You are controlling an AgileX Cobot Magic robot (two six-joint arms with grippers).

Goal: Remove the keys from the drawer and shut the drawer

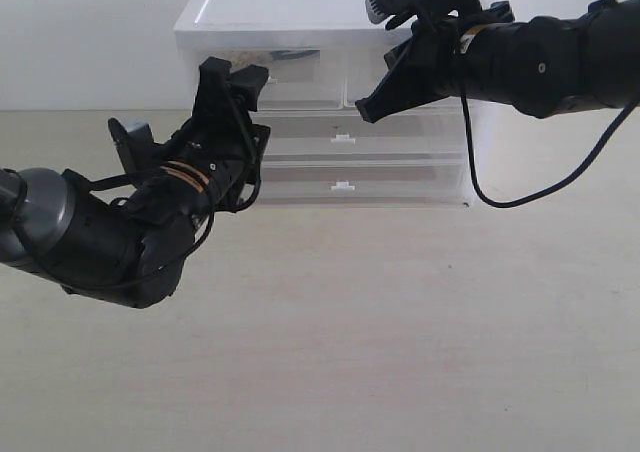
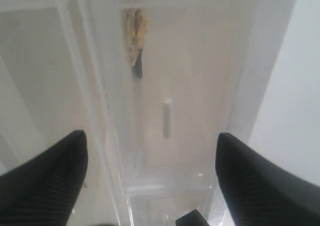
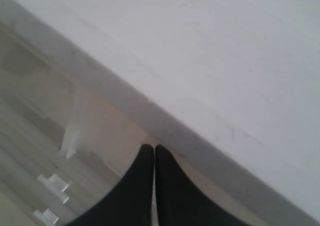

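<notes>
Keys: lay inside the drawer. Caught plainly only by the left wrist view, as a gold clump with a black cord end behind the translucent front, beyond the white tab handle and clear of it. Showed in the exterior view merely as a faint tan and dark smudge through that same front. Could not be seen at all from the right wrist.

Placed by the exterior view alone: drawer unit at the far edge of the counter, with the drawer in the left half of its top row, front looking flush with the unit's face.

Left pincer: hung right in front of that drawer, spread wide. Confirmed by the left wrist view, with two black fingers far apart, the handle between them farther on, and nothing gripped.

Right pincer: pressed together to a single point, pinching nothing. Seen by the exterior view before the right half of the top row. Shown by the right wrist view close under the unit's white top edge, with small tabs of the lower drawers also in frame.
</notes>
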